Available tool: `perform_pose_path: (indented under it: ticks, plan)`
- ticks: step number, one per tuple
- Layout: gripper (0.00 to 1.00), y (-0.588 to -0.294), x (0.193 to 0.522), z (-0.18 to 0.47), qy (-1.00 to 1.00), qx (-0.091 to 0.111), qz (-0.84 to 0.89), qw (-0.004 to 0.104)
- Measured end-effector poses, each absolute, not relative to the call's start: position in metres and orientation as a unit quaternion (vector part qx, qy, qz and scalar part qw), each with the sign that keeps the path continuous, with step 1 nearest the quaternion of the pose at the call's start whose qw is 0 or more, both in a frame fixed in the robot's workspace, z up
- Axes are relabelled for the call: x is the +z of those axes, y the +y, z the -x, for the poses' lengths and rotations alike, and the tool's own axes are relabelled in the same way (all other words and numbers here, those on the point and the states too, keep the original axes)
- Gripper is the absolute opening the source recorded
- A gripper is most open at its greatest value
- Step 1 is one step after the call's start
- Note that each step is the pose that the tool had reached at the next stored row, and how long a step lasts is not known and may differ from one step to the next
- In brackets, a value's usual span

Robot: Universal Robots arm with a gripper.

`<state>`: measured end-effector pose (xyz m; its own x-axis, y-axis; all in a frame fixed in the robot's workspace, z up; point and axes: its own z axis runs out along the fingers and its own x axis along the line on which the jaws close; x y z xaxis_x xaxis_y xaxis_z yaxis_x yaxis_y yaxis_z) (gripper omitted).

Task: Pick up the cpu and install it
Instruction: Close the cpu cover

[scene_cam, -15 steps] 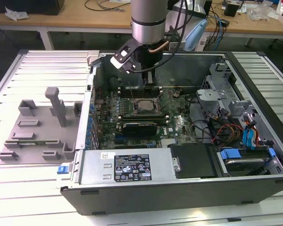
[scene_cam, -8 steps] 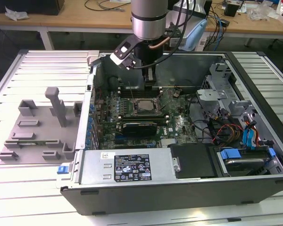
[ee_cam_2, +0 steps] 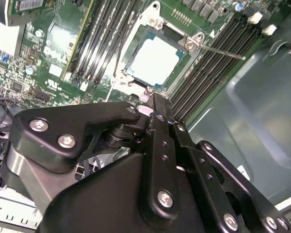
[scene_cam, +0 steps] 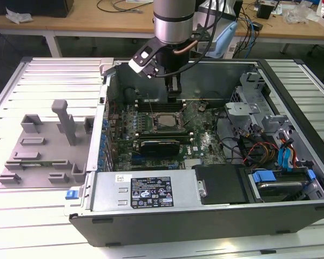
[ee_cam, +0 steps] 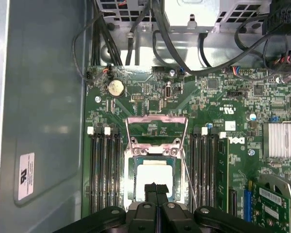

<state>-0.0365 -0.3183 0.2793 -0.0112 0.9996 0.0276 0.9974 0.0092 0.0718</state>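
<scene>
The cpu, a flat square chip with a silvery-white top, lies in the motherboard socket inside the open computer case. The socket's metal load plate stands swung open and its thin lever sticks out to one side. My gripper hangs just above the edge of the cpu, its two black fingers pressed together with nothing between them. In the exterior view the gripper sits over the back of the board, a little above the cpu.
Memory slots flank the socket on both sides. A finned heatsink and black cables lie nearby. The case wall and drive bays surround the board, and a grey plastic holder tray lies on the slatted table beside the case.
</scene>
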Motion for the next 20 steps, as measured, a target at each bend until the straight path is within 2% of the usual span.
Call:
perform_pose_path:
  ticks: [20]
  plan:
    - [0.11, -0.318, 0.279, 0.022, 0.71, 0.035, -0.703, 0.015]
